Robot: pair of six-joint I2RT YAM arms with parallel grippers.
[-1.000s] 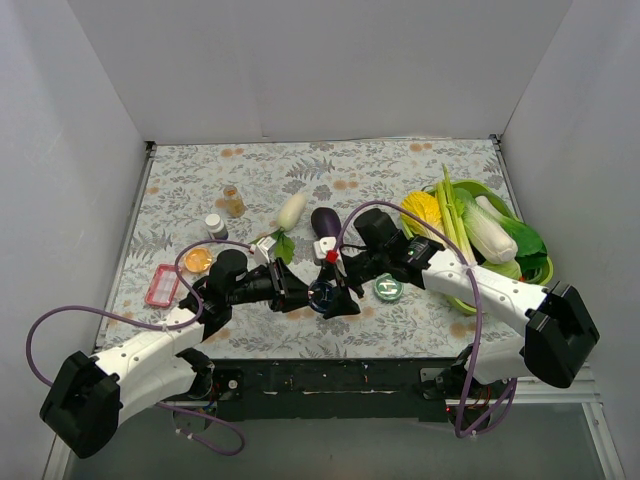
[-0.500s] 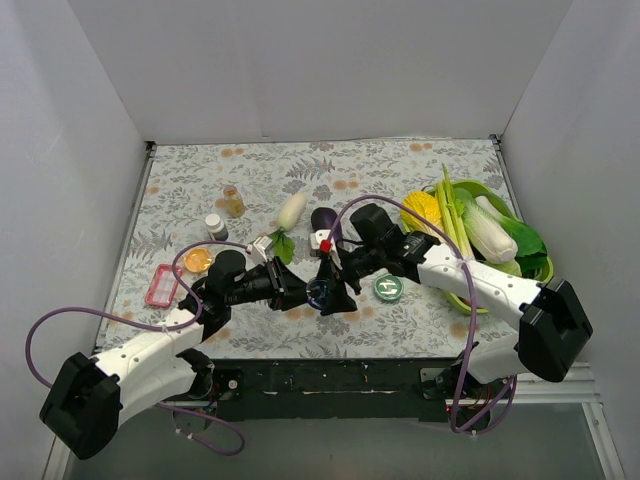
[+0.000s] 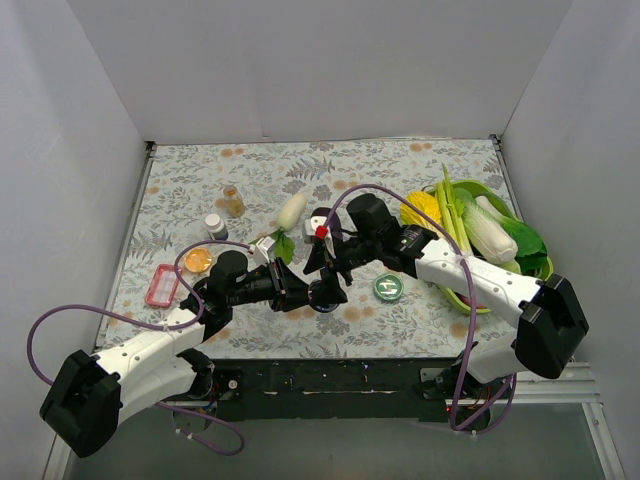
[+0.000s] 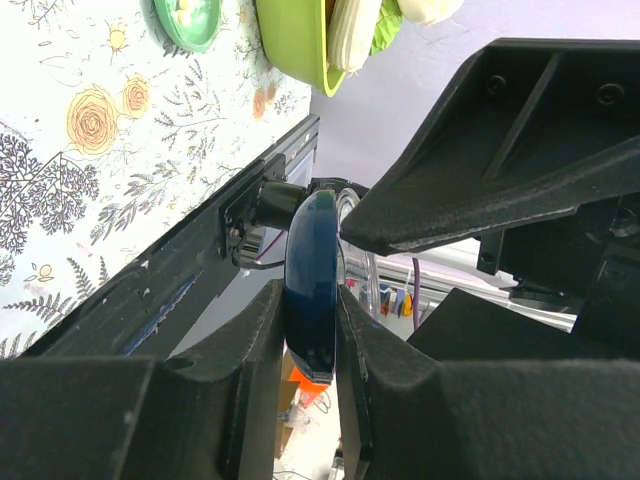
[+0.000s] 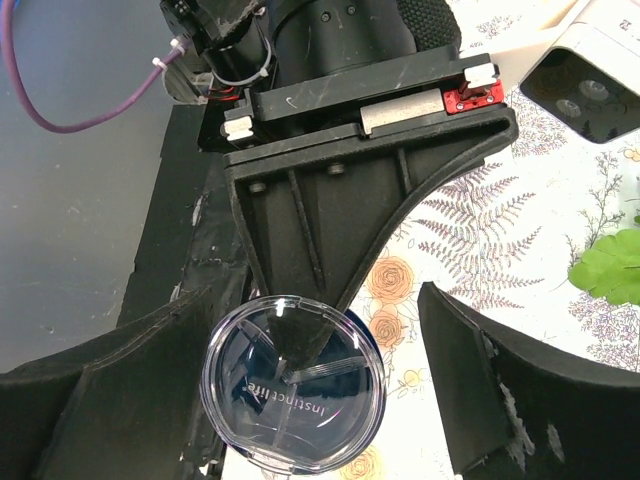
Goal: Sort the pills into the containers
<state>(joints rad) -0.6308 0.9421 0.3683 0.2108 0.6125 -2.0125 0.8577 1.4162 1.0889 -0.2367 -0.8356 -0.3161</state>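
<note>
My left gripper (image 3: 305, 292) is shut on the round silvery-blue tin (image 3: 322, 294) and holds it on edge well above the table, near the front middle. In the left wrist view the tin (image 4: 312, 255) is clamped edge-on between the two pads of the left gripper (image 4: 310, 335). My right gripper (image 3: 328, 276) is open and straddles the tin from behind. In the right wrist view the tin's clear lid (image 5: 292, 395) faces the camera, close to the left finger (image 5: 110, 400), with a wide gap to the right finger. The green-topped tin (image 3: 388, 287) lies to the right. The amber bottle (image 3: 233, 201) stands back left.
A lime-green tray (image 3: 478, 189) with vegetables fills the right side. A white radish (image 3: 291, 210) and an eggplant (image 3: 325, 217) lie behind the grippers. A small white bottle (image 3: 216, 226), an orange round container (image 3: 198, 260) and a pink case (image 3: 161, 285) sit at the left.
My right arm has moved left and toward the back, and its gripper now sits behind the blue tin. The left arm and the tin have stayed in place.
</note>
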